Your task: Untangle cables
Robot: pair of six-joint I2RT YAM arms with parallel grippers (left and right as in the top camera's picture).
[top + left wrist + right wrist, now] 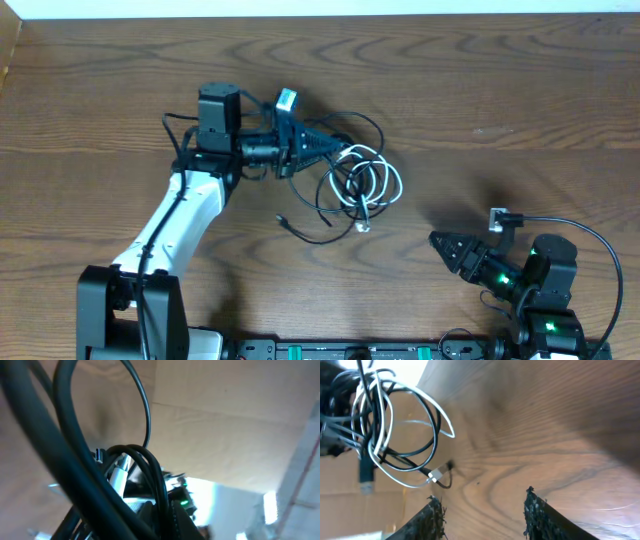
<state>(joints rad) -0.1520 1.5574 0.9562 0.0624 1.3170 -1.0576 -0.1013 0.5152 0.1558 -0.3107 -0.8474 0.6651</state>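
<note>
Left gripper [333, 150] pinched tight on the tangled cables [357, 192], right gripper [483, 496] half-parted — gripping nothing, well apart from them

The table [500, 90] is wood with a strong grain and a smooth, low-sheen finish. The black cables [75, 460] have a smooth, glossy sheath, and the white cable [398, 180] looks like smooth plastic too. A plug [434, 475] is shiny metal. The right fingers [540, 515] are black, matt and rough. The left arm [185, 215] has a smooth white plastic shell.
</note>
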